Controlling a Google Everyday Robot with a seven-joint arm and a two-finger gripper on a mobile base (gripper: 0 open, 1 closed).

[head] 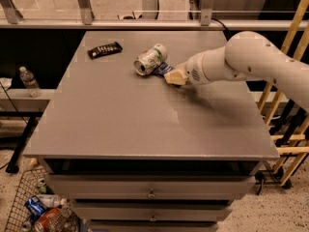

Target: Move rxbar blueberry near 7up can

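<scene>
The 7up can (149, 59) lies on its side on the grey table (120, 120), silver end toward me, green and white body pointing back right. The rxbar blueberry (162, 70) is a dark blue wrapper lying flat just right of the can, touching or nearly touching it; only part of it shows, the rest is under the gripper. My gripper (173, 76) comes in from the right on the white arm (251, 62), its tan fingertips low over the bar's right end.
A slim black bar with white marks (104, 50) lies at the table's back left. Drawers (152, 192) sit under the tabletop. A wire basket with bottles and cans (38, 211) is on the floor at left. A wooden rack (285, 124) stands at right.
</scene>
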